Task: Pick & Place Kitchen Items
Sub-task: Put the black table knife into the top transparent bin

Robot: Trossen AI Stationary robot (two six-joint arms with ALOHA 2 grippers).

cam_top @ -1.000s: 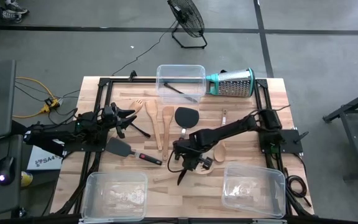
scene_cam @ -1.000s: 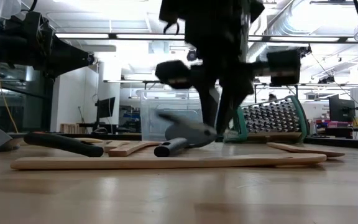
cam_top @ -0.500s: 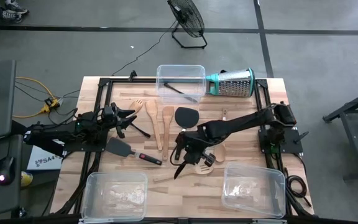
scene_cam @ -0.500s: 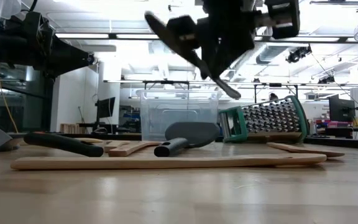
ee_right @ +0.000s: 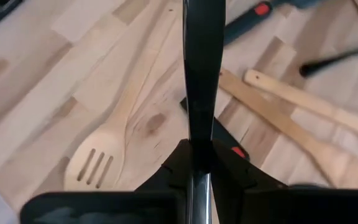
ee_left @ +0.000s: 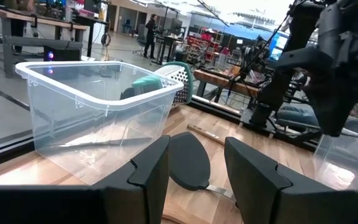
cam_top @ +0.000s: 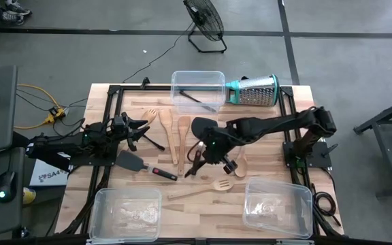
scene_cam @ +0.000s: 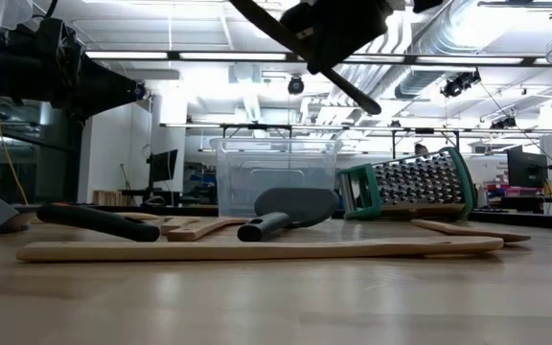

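Right now the right gripper (cam_top: 208, 151) hangs above the middle of the table (cam_top: 264, 170), its fingers clamped tight on a thin black tool (ee_right: 202, 74) that sticks out past them and slants down toward the near-left in the overhead view. From table height the tool (scene_cam: 300, 48) is lifted well clear of the wood. Directly under the gripper lie a black spatula (cam_top: 203, 128) and the ends of two pale wooden spatulas (cam_top: 180, 136). A slotted wooden spoon (ee_right: 95, 158) rests flat on the boards just on the near side of the gripper, and a red-and-black handled spatula (cam_top: 141, 165) lies to its left. Beyond the gripper, at the far edge, stands a clear bin (cam_top: 197, 90) with one dark tool inside, and beside it a steel grater (cam_top: 254, 90) lies on its side. Two more clear bins (cam_top: 126, 212) sit near the front edge.

The left gripper (cam_top: 139, 127) waits well off to the left, well above the table, its fingers (ee_left: 148, 171) partly apart with nothing between them.
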